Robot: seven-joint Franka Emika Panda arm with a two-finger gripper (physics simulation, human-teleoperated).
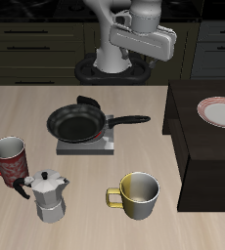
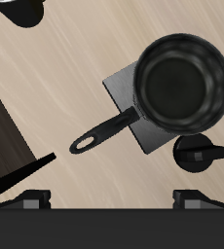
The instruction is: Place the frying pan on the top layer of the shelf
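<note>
A red patterned mug (image 1: 11,154) stood nearest the table's edge on one side, with a silver moka pot (image 1: 49,194) just in front of it and closer to the table's front. Farther back and toward the middle, the frying pan (image 1: 77,123) sat on a small grey stove plate (image 1: 86,145), its long straight handle (image 1: 128,122) pointing toward the shelf (image 1: 204,146). The pan appeared round, shallow and glossy black, wider than either of the 2 mugs. A small black knob (image 2: 199,154) lay beside the plate. The gripper (image 1: 139,39) hung well above and behind the pan, apart from it and holding nothing; from the wrist camera the pan lay wholly below it, with the handle (image 2: 106,129) running out over bare wood. Only the finger bases showed at that frame's edge, but they sat far apart, so the jaws stood open. A yellow-and-steel mug (image 1: 135,193) rested near the table's front edge, between the moka pot and the shelf. On the dark shelf's flat top lay 1 white plate (image 1: 222,112) with a red rim.
</note>
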